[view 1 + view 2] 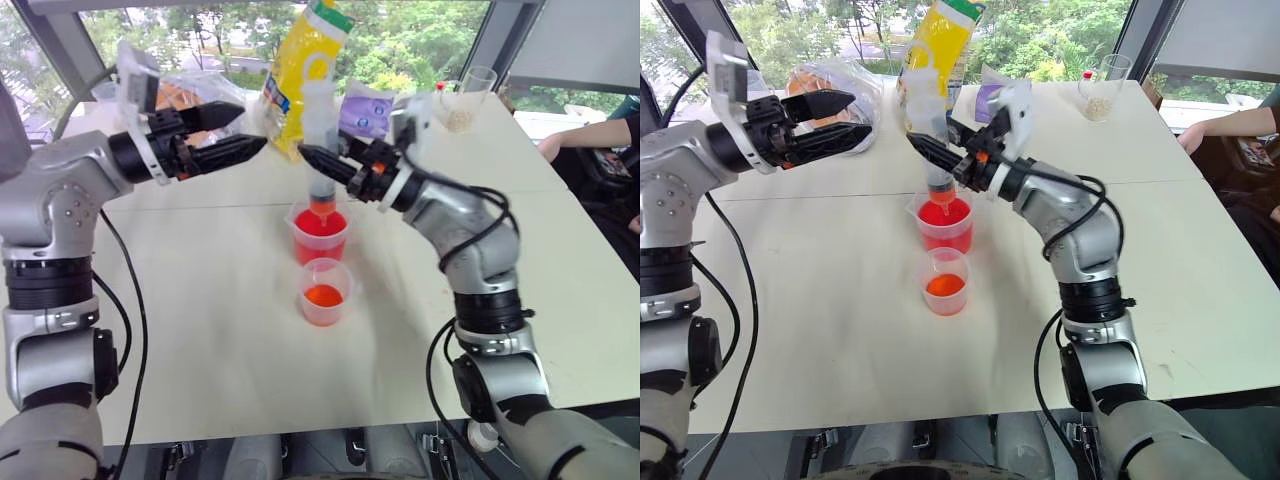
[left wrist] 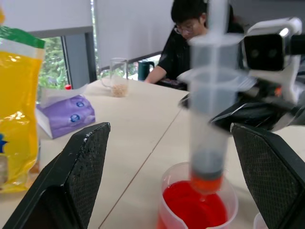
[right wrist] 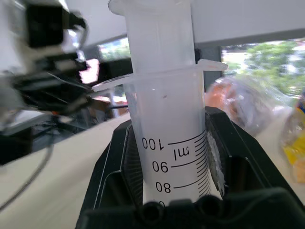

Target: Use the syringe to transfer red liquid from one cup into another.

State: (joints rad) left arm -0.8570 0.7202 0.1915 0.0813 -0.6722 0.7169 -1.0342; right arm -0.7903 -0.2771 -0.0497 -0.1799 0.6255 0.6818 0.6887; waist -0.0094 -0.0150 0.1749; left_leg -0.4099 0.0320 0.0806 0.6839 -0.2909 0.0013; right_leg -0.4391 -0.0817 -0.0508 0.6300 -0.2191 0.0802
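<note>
The syringe (image 1: 320, 140) stands upright over the larger cup (image 1: 322, 235) of red liquid (image 2: 193, 210). Its orange-red tip hangs just at that cup's mouth. My right gripper (image 1: 318, 160) is shut on the syringe's barrel (image 3: 167, 138), reaching in from the right. The plunger's dark seal (image 2: 207, 168) sits low in the barrel, with a little orange-red under it. My left gripper (image 1: 252, 127) is open to the left of the syringe, apart from it, with nothing between its fingers (image 2: 81, 176). The smaller cup (image 1: 325, 292), orange-red low down, stands just in front of the larger one.
Behind the cups lie a yellow bag (image 1: 300, 65), a purple packet (image 1: 365, 108) and a crumpled clear bag (image 1: 840, 75). A clear cup with beige grains (image 1: 462, 105) stands at the back right. A person's arm (image 1: 590, 135) rests at the table's right edge.
</note>
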